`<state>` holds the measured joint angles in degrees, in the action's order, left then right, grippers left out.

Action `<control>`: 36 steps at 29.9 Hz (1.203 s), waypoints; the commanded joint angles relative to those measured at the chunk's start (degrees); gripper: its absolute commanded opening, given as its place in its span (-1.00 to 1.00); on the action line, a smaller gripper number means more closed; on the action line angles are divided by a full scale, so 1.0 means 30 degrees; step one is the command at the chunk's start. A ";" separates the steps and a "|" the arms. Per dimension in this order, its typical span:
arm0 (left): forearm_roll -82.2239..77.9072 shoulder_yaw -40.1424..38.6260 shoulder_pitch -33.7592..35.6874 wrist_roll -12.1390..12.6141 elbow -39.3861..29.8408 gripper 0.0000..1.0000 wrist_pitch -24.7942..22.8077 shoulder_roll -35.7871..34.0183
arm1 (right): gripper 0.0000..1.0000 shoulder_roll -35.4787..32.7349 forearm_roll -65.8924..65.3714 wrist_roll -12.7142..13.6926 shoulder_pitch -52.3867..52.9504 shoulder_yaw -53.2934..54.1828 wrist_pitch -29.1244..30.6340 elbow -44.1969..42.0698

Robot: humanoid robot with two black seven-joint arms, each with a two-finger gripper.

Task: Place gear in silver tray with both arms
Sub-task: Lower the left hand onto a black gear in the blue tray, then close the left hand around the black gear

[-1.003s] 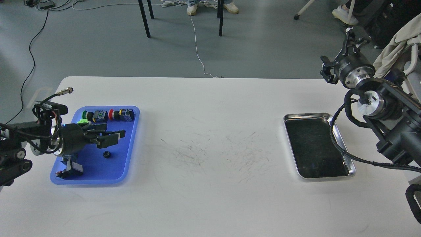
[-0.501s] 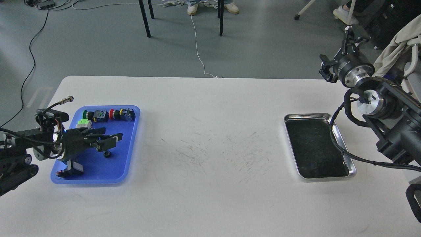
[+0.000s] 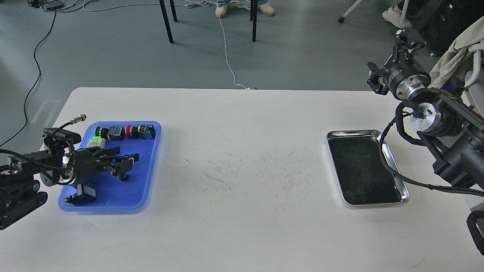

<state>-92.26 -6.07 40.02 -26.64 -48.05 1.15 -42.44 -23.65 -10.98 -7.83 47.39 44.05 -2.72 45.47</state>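
Left black claw gripper (image 3: pixel 126 163) sits low in blue plastic tray (image 3: pixel 149 166), fingers parted over small black gear (image 3: pixel 123 176), grip unclear. Right black claw gripper (image 3: pixel 391 56) spread wide, empty, beyond shiny rectangular silver tray (image 3: pixel 393 168).

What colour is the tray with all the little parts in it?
Blue, seen in the head view.

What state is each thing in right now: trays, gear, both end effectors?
Silver tray: empty, on table.
Blue tray: holds parts.
Gear: lying in blue tray, under left fingertips.
Left end effector: open, over gear.
Right end effector: raised, open, empty.
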 commanded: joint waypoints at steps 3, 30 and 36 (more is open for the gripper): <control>-0.0008 0.0353 -0.0010 -0.0056 0.0458 0.42 0.0172 0.0318 | 0.98 0.0002 -0.0001 0.0002 0.0023 -0.0004 -0.0003 -0.0009; -0.0038 0.1994 -0.0010 -0.0454 0.0928 -0.29 0.1344 0.0553 | 0.98 0.0002 -0.0001 -0.0028 -0.0036 -0.0122 -0.0061 0.0021; -0.0067 0.1994 -0.0010 -0.0454 0.0958 -0.54 0.1344 0.0552 | 0.98 0.0001 -0.0030 -0.0028 -0.0036 -0.0122 -0.0091 0.0021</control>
<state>-92.42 -0.09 39.99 -27.98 -45.19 5.19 -40.77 -23.71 -11.03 -7.92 47.28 43.68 -2.95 45.52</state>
